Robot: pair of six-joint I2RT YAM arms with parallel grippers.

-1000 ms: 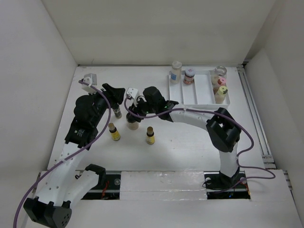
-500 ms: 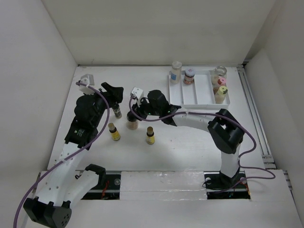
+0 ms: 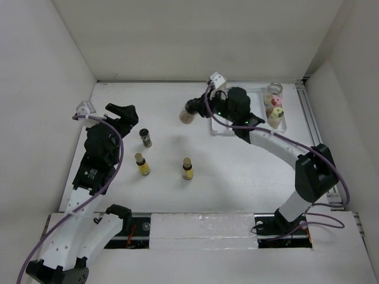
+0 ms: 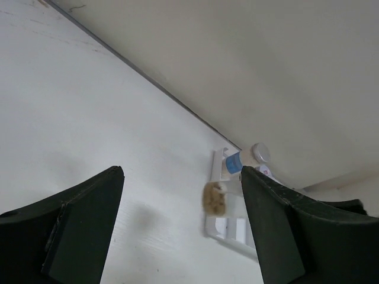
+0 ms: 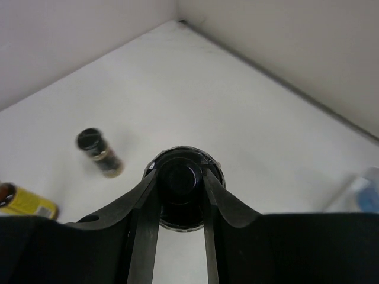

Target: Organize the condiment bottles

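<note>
My right gripper (image 3: 193, 110) is shut on a black-capped jar of tan powder (image 3: 187, 116) and holds it in the air just left of the white tray (image 3: 283, 125). In the right wrist view the fingers (image 5: 142, 207) clamp the jar's black cap (image 5: 182, 180). The left wrist view shows the jar (image 4: 216, 198) hanging by the tray (image 4: 214, 228). My left gripper (image 3: 121, 112) is open and empty at the far left, with nothing between its jaws in its own view (image 4: 182, 171). On the table stand a black-capped bottle (image 3: 145, 137) and two yellow-labelled bottles (image 3: 141, 164) (image 3: 187, 169).
Three bottles (image 3: 275, 102) stand in the tray's right compartment. A blue-labelled bottle (image 4: 243, 158) stands at the tray's far left corner; my right arm hides it from above. The enclosure walls close in on three sides. The black-capped bottle (image 5: 98, 151) lies below and left of the held jar.
My right gripper has lifted the tan jar off the table and carried it back and right, up to the tray's left edge. My left arm has pulled back to the left, away from the bottles.
</note>
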